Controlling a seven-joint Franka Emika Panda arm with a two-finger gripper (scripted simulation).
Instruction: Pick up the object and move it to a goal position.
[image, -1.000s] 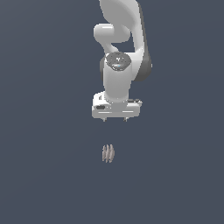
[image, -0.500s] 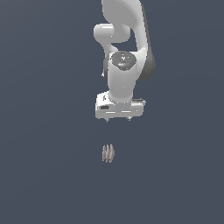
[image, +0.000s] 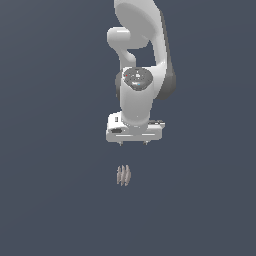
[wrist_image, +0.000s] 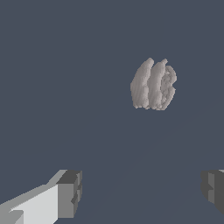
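The object (image: 123, 175) is a small pinkish-tan lumpy thing with vertical ribs, lying on the dark grey surface. In the wrist view it (wrist_image: 153, 84) sits ahead of the fingers, in line with their gap. My gripper (image: 134, 143) hangs from the white arm above and slightly to the exterior view's right of the object, apart from it. The jaws are open and empty; one fingertip (wrist_image: 70, 193) and the other show far apart in the wrist view.
A plain dark grey surface (image: 50, 200) fills both views. The white arm (image: 142, 60) rises above the gripper. Nothing else shows.
The gripper has come down a little and shifted slightly toward the object. The object has not moved.
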